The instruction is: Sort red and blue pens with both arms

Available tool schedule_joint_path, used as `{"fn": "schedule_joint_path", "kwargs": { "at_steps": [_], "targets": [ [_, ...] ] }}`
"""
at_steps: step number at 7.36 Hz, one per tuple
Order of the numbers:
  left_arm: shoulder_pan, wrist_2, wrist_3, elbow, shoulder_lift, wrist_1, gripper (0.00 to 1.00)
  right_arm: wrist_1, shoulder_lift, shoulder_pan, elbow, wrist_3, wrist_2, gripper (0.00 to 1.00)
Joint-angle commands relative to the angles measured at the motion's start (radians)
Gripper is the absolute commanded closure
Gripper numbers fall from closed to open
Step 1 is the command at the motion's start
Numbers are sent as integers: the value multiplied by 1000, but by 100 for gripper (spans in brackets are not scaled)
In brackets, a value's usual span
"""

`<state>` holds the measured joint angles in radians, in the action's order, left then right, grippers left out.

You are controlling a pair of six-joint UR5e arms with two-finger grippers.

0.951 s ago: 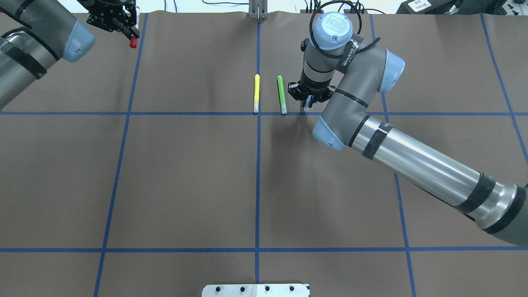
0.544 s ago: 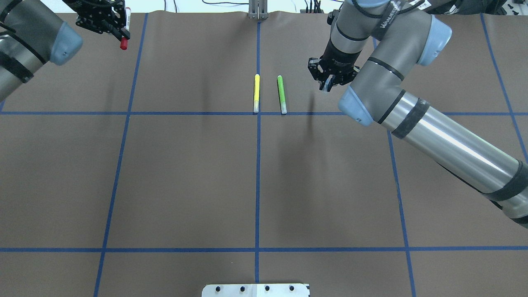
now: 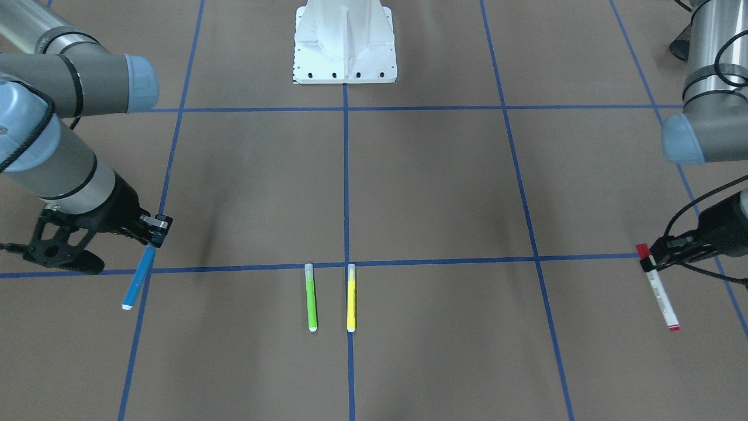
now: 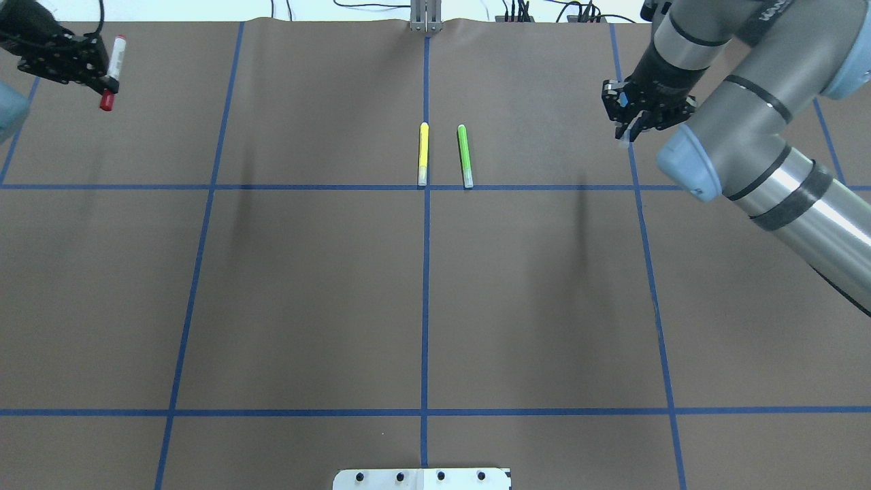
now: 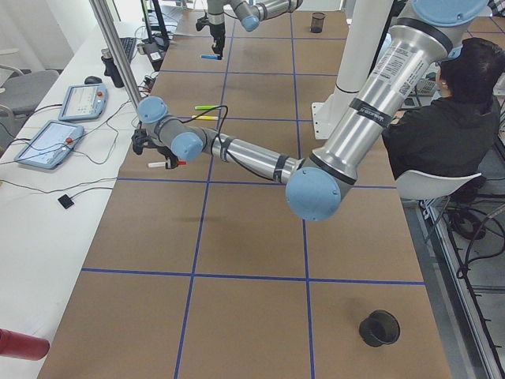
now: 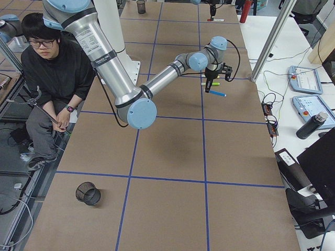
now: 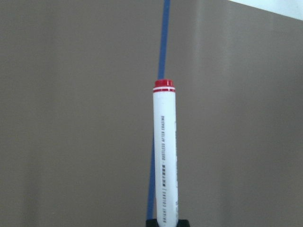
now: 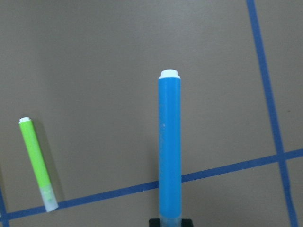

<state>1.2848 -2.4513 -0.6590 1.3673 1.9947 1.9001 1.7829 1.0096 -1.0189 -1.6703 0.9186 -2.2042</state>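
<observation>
My left gripper (image 4: 102, 71) is shut on the red pen (image 4: 114, 69), a white barrel with a red cap, held above the table's far left corner. The red pen (image 3: 659, 287) hangs below the left gripper (image 3: 653, 260), and its barrel (image 7: 164, 156) shows lengthwise in the left wrist view. My right gripper (image 4: 629, 119) is shut on the blue pen (image 3: 138, 279), which slants down from the right gripper (image 3: 153, 237) above a blue tape line at the far right. The blue pen (image 8: 170, 146) shows lengthwise in the right wrist view.
A yellow marker (image 4: 423, 154) and a green marker (image 4: 465, 156) lie side by side on the brown table at its far middle. Blue tape lines divide the table into squares. Black cups (image 5: 379, 328) (image 6: 87, 193) stand near the table's ends. A person sits behind the robot.
Both arms have swung outward with their pens: the left gripper moved left toward the table's corner, the right gripper moved right and farther from the green marker.
</observation>
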Motion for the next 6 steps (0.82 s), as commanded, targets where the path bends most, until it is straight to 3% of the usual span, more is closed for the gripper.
{"fn": "schedule_joint_path", "kwargs": {
  "at_steps": [1,2,4,6],
  "targets": [
    [112,-5,82,32,-117,1,100,378,14,-93,-116,-297,17,100],
    [140,-5,120,61,-166,1,100,424,32,-187,-127,-442,24,100],
    [174,-5,209,114,-282,-4,100,434,114,-292,-138,-518,6,100],
    [211,-64,302,113,-382,-62,100,435,240,-387,-153,-578,-101,100]
  ]
}}
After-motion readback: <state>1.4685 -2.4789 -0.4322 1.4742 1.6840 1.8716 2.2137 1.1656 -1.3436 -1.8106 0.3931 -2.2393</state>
